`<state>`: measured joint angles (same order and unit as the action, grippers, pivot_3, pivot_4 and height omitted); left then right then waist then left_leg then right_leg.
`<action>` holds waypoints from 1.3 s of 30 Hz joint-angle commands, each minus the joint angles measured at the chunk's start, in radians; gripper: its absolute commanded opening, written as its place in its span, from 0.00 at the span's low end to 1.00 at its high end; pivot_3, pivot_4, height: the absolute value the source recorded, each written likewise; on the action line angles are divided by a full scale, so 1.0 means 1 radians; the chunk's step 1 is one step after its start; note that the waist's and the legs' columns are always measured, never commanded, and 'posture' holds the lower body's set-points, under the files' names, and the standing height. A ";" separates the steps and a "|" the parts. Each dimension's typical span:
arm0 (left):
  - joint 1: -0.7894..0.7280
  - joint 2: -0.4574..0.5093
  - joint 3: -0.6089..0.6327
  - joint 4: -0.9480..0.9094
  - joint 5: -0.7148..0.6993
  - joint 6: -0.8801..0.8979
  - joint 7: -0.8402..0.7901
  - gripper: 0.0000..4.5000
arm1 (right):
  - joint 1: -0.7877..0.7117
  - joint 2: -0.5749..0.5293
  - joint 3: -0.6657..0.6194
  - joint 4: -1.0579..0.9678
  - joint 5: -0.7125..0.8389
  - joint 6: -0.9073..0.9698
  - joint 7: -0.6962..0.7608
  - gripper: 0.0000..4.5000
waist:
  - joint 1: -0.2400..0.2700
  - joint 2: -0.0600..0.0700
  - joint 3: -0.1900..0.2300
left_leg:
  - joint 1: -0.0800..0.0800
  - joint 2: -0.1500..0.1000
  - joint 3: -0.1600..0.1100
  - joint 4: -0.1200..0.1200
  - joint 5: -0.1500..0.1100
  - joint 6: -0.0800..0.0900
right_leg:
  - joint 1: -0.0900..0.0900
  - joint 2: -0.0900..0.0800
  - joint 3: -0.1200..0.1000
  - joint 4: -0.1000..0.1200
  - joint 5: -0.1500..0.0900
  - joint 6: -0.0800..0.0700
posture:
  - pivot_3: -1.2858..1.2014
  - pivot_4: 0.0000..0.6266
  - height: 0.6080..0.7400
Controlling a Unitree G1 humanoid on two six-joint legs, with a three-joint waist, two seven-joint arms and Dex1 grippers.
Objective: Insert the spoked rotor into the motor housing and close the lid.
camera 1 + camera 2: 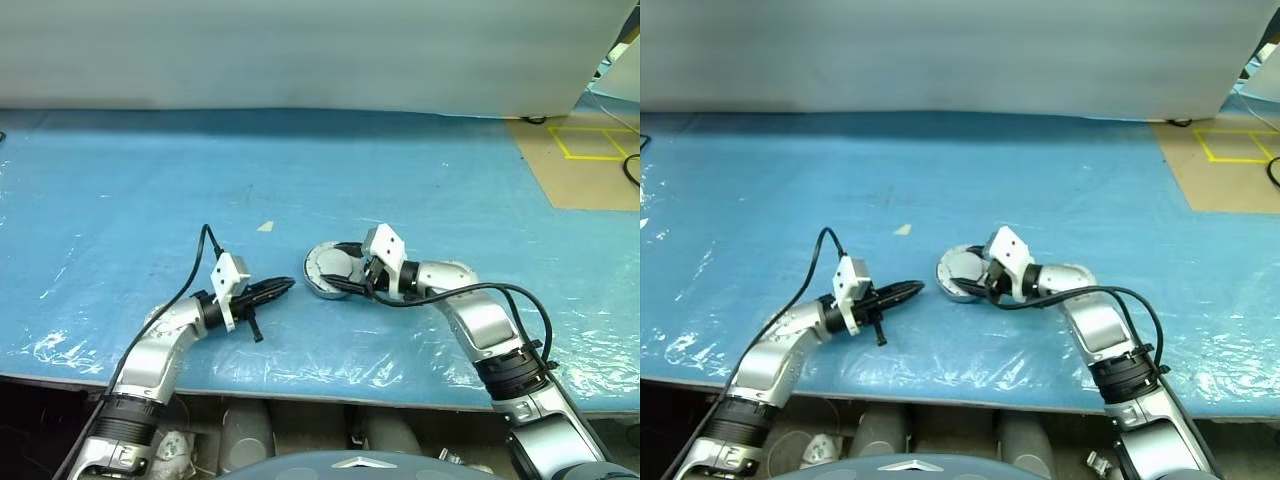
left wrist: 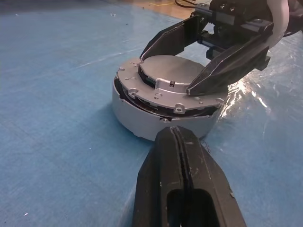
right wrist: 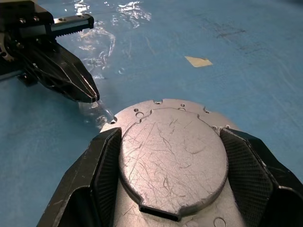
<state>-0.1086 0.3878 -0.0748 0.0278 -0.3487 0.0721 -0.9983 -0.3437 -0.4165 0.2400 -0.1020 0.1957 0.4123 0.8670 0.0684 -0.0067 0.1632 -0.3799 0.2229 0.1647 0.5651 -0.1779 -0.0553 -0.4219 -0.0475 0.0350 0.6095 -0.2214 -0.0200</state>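
Observation:
The motor housing point(image 2: 161, 120) stands on the blue table, with the lid point(image 3: 173, 156) lying on it smooth silver face up and slightly askew. My right gripper point(image 3: 170, 135) is shut on the lid, one finger pressed against each side of its raised centre. My left gripper point(image 1: 289, 286) is shut on nothing. It lies low and level just left of the housing, with its tip point(image 2: 176, 135) pointing at the housing's wall and close to it. The spoked rotor is hidden.
The table is covered in blue plastic sheet point(image 1: 120, 200). A small scrap of tape point(image 1: 265, 226) lies behind the grippers. A brown floor patch with yellow lines point(image 1: 590, 150) is at the back right. The table's front edge point(image 1: 300, 385) runs under both arms.

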 commanded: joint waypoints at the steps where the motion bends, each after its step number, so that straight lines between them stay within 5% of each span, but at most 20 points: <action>1: -0.006 0.006 0.005 -0.003 -0.003 -0.022 -0.007 0.00 | -0.004 0.000 0.008 -0.076 0.031 0.058 0.005 0.66 | 0.000 0.000 0.000 | 0.000 0.000 0.000 0.000 0.000 0.000 | 0.000 0.000 0.000 0.000 0.000 0.000 | 0.52 0.24 1.00; 29: -0.015 0.010 0.016 -0.006 -0.020 -0.044 -0.011 0.00 | -0.008 -0.010 0.091 0.014 -0.126 0.097 -0.130 0.66 | 0.000 0.000 0.000 | 0.012 0.000 0.000 -0.001 0.000 0.000 | 0.011 -0.001 0.001 0.000 -0.001 0.000 | 0.52 0.24 1.00; 39: -0.165 -0.023 -0.042 0.104 0.090 -0.027 0.069 0.00 | -0.012 -0.006 0.090 -0.001 -0.107 0.105 -0.131 0.66 | 0.000 0.000 0.000 | 0.012 0.000 0.000 -0.001 0.000 0.000 | 0.012 -0.001 0.001 0.000 -0.001 0.000 | 0.52 0.24 1.00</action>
<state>-0.2543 0.3718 -0.1009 0.1293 -0.2798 0.0472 -0.9446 -0.3671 -0.4136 0.3244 -0.1319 0.1162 0.4815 0.7564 0.0683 -0.0068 0.1627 -0.3676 0.2225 0.1649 0.5643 -0.1782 -0.0552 -0.4101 -0.0483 0.0360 0.6093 -0.2219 -0.0197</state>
